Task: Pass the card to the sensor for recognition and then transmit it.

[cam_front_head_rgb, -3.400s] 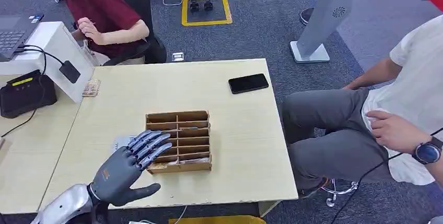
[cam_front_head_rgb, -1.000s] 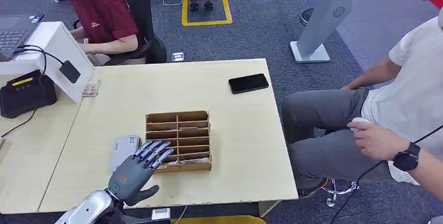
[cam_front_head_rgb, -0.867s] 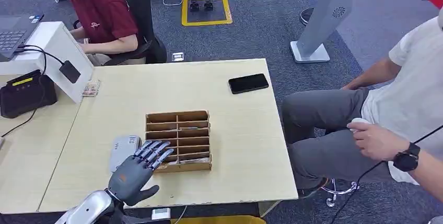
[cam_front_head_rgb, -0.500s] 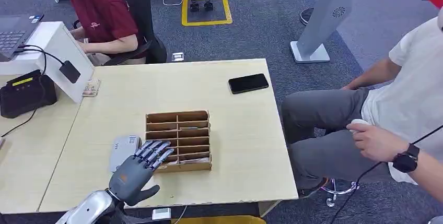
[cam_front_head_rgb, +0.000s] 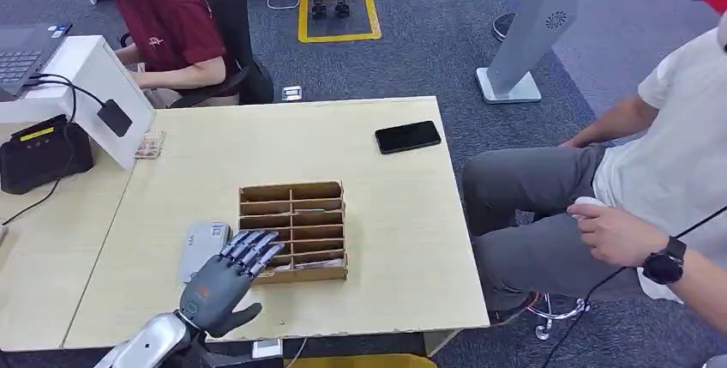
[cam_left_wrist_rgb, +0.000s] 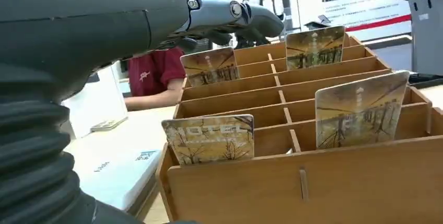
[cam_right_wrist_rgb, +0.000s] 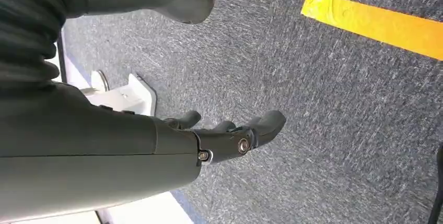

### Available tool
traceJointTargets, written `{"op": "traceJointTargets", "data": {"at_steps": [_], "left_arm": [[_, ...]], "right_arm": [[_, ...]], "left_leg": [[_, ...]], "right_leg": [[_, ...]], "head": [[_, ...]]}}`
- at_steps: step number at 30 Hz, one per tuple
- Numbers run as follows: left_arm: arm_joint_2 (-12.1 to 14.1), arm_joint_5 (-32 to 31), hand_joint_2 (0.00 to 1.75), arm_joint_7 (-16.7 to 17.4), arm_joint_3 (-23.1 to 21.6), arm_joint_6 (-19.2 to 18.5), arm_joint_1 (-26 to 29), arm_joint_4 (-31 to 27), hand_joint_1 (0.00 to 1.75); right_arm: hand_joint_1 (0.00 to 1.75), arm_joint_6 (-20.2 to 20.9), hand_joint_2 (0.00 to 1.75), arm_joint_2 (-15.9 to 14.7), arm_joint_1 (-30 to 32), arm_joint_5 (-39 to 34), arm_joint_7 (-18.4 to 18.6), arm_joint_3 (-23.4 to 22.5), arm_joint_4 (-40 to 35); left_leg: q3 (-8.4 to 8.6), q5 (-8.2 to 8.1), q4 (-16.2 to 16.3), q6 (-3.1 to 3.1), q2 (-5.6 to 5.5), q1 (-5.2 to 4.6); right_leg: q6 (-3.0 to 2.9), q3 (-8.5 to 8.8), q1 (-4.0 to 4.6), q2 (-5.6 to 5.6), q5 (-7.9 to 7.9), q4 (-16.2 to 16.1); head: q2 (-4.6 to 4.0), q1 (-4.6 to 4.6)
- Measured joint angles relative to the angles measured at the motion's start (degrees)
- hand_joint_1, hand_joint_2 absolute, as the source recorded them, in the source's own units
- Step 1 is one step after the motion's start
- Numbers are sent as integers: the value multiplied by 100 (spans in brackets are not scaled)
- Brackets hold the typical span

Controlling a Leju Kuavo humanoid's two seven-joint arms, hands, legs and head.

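Observation:
A wooden card rack with several slots stands on the pale table. In the left wrist view several printed cards stand upright in it; nearest is a HOTEL card, with another card beside it. My left hand hovers at the rack's near left corner, fingers stretched out over the slots, holding nothing. A flat grey-white sensor lies on the table just left of the rack, beside the hand. My right hand hangs over the carpet with its fingers loosely apart and nothing in it.
A black phone lies at the table's far right. A seated person is close on the right; another in a red shirt sits at the far left. A white box and a black terminal stand on the left desk.
Since 3.4 s ago my left hand has shifted to the right, uncovering the sensor. Over the last second it has hardly moved. The seated person's hand shifted slightly.

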Motion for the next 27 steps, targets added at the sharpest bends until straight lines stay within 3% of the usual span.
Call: {"op": "traceJointTargets", "data": {"at_steps": [27], "left_arm": [[-76, -11, 175, 61, 17, 4, 47, 188, 0]], "right_arm": [[0, 0, 175, 11, 1, 4, -13, -79, 0]], "left_leg": [[0, 0, 0, 0, -1, 0]], "right_leg": [[0, 0, 0, -2, 0, 0]], "head": [[0, 0]]}}
